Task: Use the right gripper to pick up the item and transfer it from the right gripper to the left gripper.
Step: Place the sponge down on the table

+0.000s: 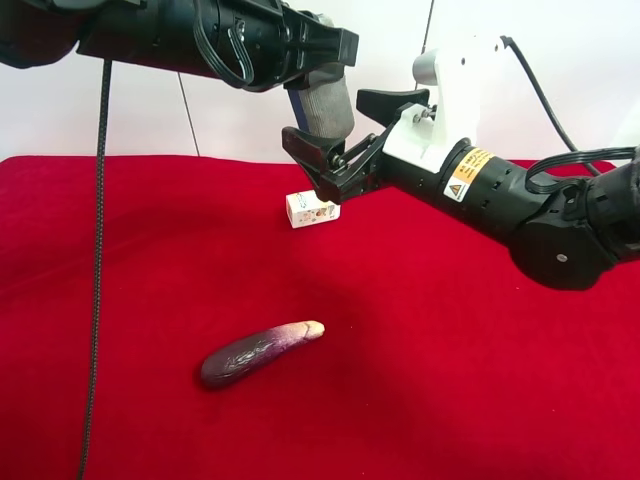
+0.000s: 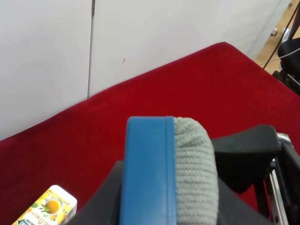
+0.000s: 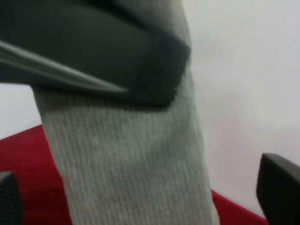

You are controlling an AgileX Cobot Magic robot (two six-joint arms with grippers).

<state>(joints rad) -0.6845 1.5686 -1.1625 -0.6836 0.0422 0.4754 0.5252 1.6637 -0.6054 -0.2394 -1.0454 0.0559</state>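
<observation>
The item (image 1: 325, 108), a grey felt block with blue backing, hangs upright above the red cloth, clamped at its top by the left gripper (image 1: 318, 72) on the all-black arm. In the left wrist view the item (image 2: 168, 168) sits between that gripper's black jaws (image 2: 168, 208). The right gripper (image 1: 326, 128), on the arm with the white housing, is open with its jaws spread around the item's lower end. In the right wrist view the item's grey face (image 3: 126, 159) fills the middle, and the right gripper's fingertips (image 3: 279, 187) stand apart from it at both sides.
A purple eggplant (image 1: 258, 352) lies on the red cloth (image 1: 450, 380) towards the front. A small white printed box (image 1: 312, 209) stands under the grippers and also shows in the left wrist view (image 2: 47, 208). A white wall is behind.
</observation>
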